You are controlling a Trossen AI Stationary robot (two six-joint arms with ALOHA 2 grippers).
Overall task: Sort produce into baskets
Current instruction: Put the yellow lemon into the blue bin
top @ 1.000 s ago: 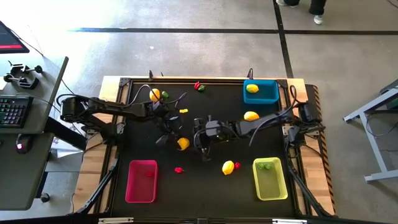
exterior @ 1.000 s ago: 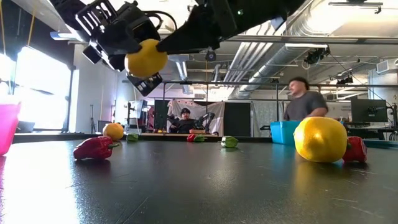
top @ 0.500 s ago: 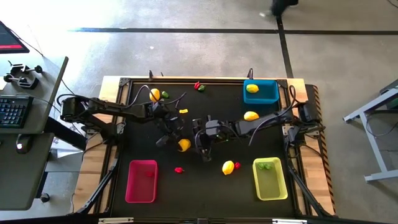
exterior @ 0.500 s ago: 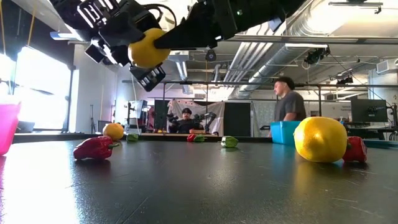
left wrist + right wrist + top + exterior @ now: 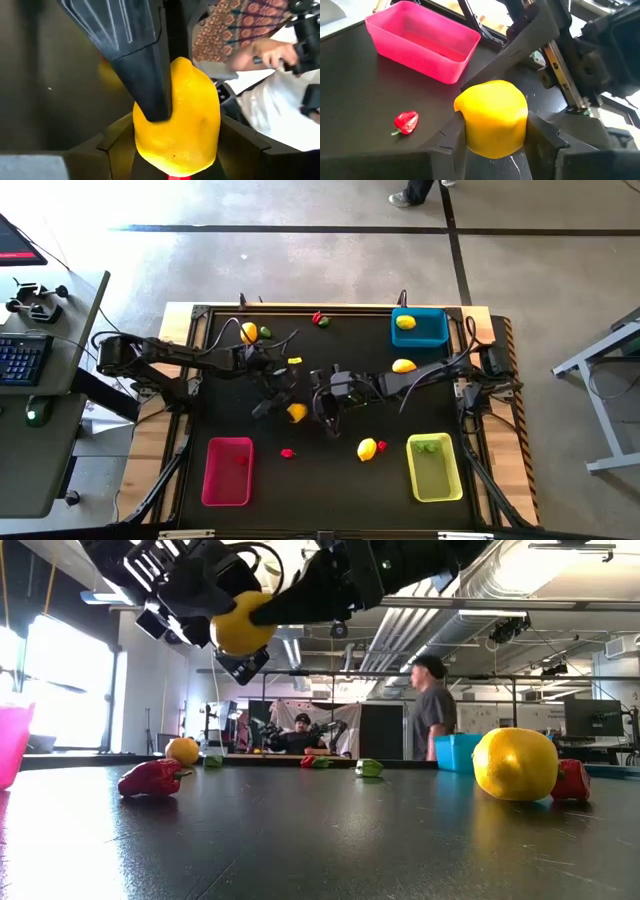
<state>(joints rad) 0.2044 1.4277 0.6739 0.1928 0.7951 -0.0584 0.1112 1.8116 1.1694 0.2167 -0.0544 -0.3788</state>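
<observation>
Five lemons (image 5: 404,365); four red berries (image 5: 288,452); four green bits (image 5: 265,332); three baskets (image 5: 212,481); two grippers, left (image 5: 283,394) and right (image 5: 323,416); two people (image 5: 432,710).

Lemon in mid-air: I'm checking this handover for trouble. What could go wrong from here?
1. The left gripper and the right gripper both seem closed on the lemon, high above the table. A badly timed release could drop it, and it may roll.
2. The grippers are crowded together and could collide.

Even overhead light, soft shadows. A window (image 5: 70,680) flares at 9 o'clock in the low view; a hand (image 5: 260,52) blurs in the left wrist view.
</observation>
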